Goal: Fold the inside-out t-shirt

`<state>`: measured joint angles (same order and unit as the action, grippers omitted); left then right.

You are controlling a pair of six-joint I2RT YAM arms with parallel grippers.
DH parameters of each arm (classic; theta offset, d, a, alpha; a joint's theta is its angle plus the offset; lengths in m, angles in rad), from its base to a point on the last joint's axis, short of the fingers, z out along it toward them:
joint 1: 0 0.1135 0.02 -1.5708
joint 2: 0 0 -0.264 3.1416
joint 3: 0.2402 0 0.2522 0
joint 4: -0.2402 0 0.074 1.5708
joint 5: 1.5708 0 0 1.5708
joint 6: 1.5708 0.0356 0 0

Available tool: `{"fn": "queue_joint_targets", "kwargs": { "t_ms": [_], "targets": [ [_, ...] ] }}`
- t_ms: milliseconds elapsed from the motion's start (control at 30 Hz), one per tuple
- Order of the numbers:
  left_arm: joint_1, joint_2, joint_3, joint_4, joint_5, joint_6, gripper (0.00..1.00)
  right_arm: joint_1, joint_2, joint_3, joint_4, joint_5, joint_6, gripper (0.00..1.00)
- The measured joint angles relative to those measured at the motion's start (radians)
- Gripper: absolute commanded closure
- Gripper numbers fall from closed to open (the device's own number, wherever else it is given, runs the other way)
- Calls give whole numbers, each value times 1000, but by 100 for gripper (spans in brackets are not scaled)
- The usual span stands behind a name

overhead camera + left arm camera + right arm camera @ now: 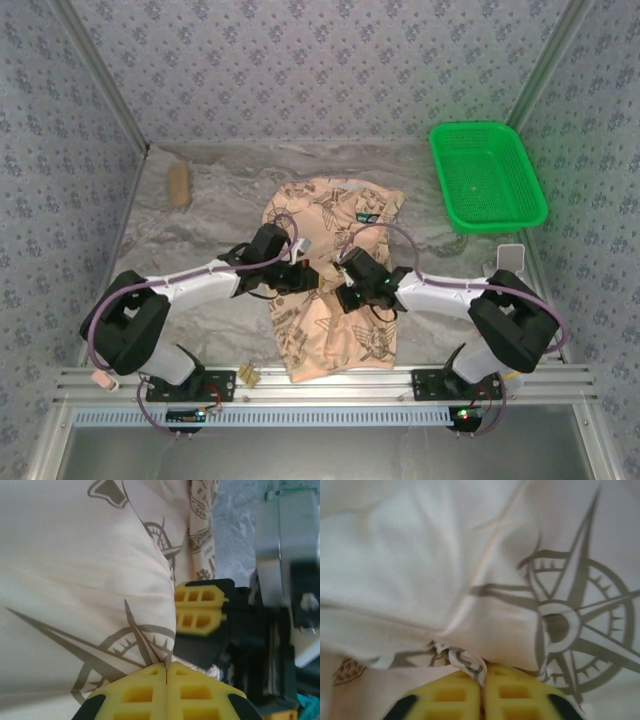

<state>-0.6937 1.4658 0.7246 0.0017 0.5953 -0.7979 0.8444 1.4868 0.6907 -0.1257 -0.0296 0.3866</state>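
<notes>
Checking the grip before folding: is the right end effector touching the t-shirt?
Touching. Right wrist view: the right end effector pinches a bunched fold of the t-shirt.

Tan t-shirt (335, 335) w/ dk brown compass prints; green basket (487, 176); yellow fingers (135, 695).

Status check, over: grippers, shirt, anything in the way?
Both shut: left gripper pinching a t-shirt fold, right gripper on bunched cloth. Shirt crumpled mid-table, not folded. Grippers close together; green basket far right, apart from the shirt.
</notes>
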Motion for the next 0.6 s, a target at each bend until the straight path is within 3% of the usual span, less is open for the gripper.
{"fn": "queue_joint_targets", "kwargs": {
  "t_ms": [100, 200, 267, 400, 600],
  "targets": [
    [32, -23, -10, -23, 29, 23, 100, -17, -24, 6, -5, -25, -19, 100],
    [85, -46, 3, -140, -11, 99, 97, -59, -66, 6, -14, -177, -85, 100],
    [106, -38, 31, -232, -87, 164, 85, -85, -81, 6, -13, -305, -132, 100],
    [111, -16, 43, -286, -201, 266, 72, -114, -74, 29, -45, -537, -225, 100],
    [91, -30, 48, -314, -252, 361, 43, -175, -42, 110, -104, -627, -265, 100]
  ]
}}
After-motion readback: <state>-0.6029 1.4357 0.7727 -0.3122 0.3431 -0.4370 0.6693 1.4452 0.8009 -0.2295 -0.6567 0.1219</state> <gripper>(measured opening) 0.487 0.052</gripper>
